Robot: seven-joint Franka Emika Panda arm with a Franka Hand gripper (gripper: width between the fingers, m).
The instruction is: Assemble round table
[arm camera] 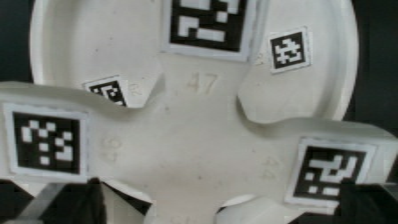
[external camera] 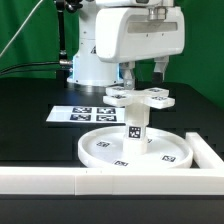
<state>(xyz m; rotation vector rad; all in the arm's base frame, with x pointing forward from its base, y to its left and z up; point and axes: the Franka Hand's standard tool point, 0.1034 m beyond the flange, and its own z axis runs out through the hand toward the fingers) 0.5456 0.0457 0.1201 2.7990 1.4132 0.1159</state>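
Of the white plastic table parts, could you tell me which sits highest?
The flat cross-shaped piece: it sits atop the short upright post, above the large round disc on the table.

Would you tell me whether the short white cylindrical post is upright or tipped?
Upright: the short white cylindrical post stands vertically on the large rimmed round disc, carrying the flat cross-shaped piece.

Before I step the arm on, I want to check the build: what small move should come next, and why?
Probably turn the gripper and lower it to grip the cross-shaped piece. The cross-shaped piece already sits on top of the post, which stands upright on the round disc, and the jaws stand open above the piece, holding nothing.
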